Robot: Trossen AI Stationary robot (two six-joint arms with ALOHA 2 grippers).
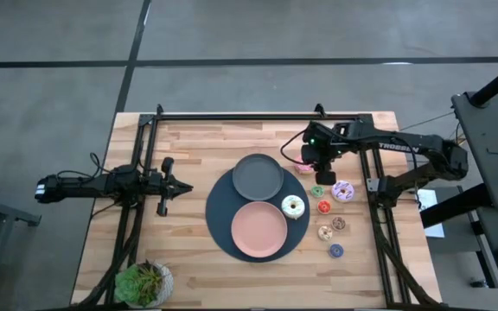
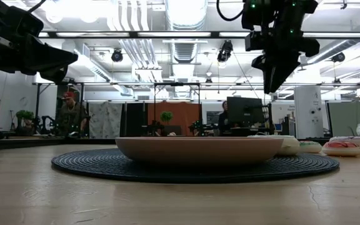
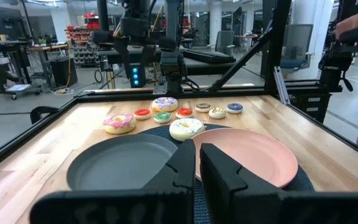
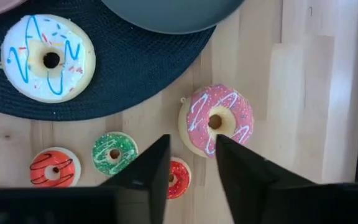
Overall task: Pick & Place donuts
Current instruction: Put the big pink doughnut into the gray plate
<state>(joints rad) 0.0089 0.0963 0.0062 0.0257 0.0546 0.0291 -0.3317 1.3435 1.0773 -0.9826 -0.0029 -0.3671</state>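
Right pincer [image 1: 321, 161], in the high view, hangs over the pink donut [image 1: 305, 168] just beside the grey plate [image 1: 258, 175], near the counter's [image 1: 188, 259] far right; the left pincer [image 1: 180, 187] waits well left of the dark mat [image 1: 217, 225]. The white donut [image 1: 293, 206] rests on the mat's edge touching the pink plate [image 1: 259, 230], the lilac donut [image 1: 343, 191] and the small ones, green [image 1: 316, 192] and red [image 1: 323, 206] among them, lying in a loose group to the right, presumably the pick-up stock. In the low view the right pincer [image 2: 274, 78] is clearly above the counter, not yet at donut height. The left wrist view shows that arm's fingers [image 3: 182, 168] nearly closed and empty, aimed across both plates. In the right wrist view the fingers [image 4: 148, 168] stand parted with nothing between them, the pink donut [image 4: 216, 120] partly under one finger, off the gap's centre. Judgement: the pincer is lining up to grasp this donut; the plates sit adjacent as likely drop targets. A slight sideways correction seems needed before descent, or one finger may land on the frosting.
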